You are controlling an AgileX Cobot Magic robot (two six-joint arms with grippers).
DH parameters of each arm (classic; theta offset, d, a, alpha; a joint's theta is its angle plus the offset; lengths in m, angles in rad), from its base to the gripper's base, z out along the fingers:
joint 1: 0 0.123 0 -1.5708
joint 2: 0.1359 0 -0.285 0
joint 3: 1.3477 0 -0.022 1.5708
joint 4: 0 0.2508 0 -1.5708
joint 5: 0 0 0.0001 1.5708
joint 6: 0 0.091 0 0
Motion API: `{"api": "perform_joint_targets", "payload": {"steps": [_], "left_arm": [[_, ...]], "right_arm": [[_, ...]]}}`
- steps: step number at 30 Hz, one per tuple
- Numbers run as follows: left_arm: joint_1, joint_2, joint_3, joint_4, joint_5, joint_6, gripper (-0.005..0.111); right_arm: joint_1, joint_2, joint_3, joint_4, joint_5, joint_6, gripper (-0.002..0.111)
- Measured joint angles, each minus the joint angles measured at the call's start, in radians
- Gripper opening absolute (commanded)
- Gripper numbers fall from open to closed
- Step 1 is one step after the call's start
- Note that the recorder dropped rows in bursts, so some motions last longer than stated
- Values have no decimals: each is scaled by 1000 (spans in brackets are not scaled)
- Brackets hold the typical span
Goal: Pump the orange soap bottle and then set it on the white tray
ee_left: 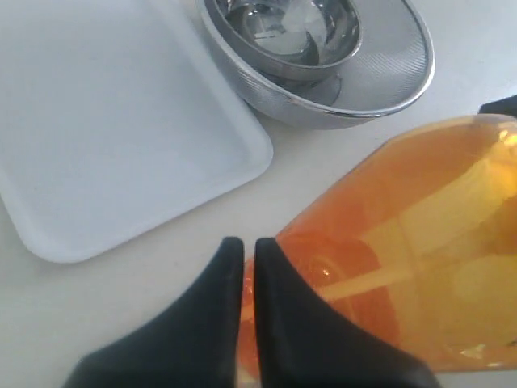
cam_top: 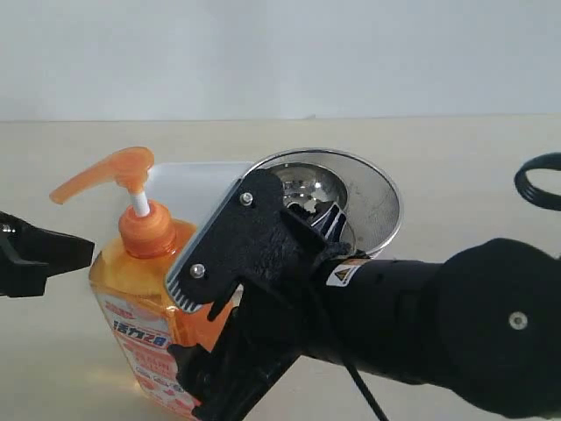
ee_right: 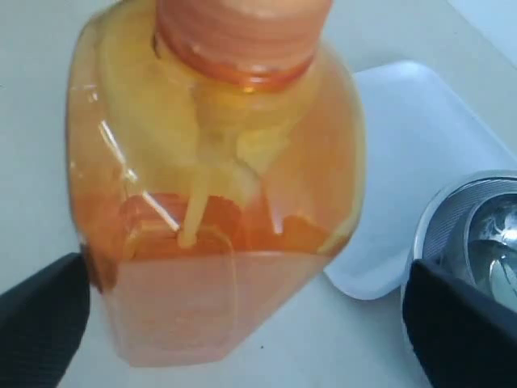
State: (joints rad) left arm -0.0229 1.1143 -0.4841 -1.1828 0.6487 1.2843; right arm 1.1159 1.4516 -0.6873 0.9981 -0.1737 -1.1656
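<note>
Beige tabletop [cam_top: 456,158]: spread right gripper [ee_right: 250,319] straddles the orange soap bottle [cam_top: 131,272], lower left, and should clamp squarely before the pressed-together left gripper [ee_left: 242,246] depresses the pump [cam_top: 105,175].

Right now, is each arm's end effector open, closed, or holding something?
Left end effector: closed, holding nothing, beside the tall translucent orange plastic soap bottle.
Right end effector: open, straddling that bottle, not gripping it.
</note>
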Motion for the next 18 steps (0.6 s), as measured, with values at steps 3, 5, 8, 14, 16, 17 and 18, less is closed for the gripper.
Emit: {"api": "perform_joint_targets", "payload": {"steps": [3, 5, 8, 14, 16, 17, 18], "left_arm": [[0, 33, 0, -32, 23, 34, 5], [0, 58, 0, -41, 26, 45, 5], [0, 77, 0, -44, 49, 60, 5], [0, 78, 4, -48, 78, 62, 5], [0, 78, 13, -57, 80, 66, 5], [0, 78, 18, -64, 82, 70, 5], [0, 78, 25, -73, 85, 79, 5]], "right_arm": [[0, 20, 0, -37, -9, 23, 94], [0, 45, 0, -65, -19, 38, 94], [0, 83, 0, -198, -54, 146, 94], [0, 121, 0, -641, -195, 576, 94], [0, 121, 0, -669, -225, 611, 94], [0, 123, 0, -676, -231, 618, 94], [0, 128, 0, -681, -245, 624, 94]]}}
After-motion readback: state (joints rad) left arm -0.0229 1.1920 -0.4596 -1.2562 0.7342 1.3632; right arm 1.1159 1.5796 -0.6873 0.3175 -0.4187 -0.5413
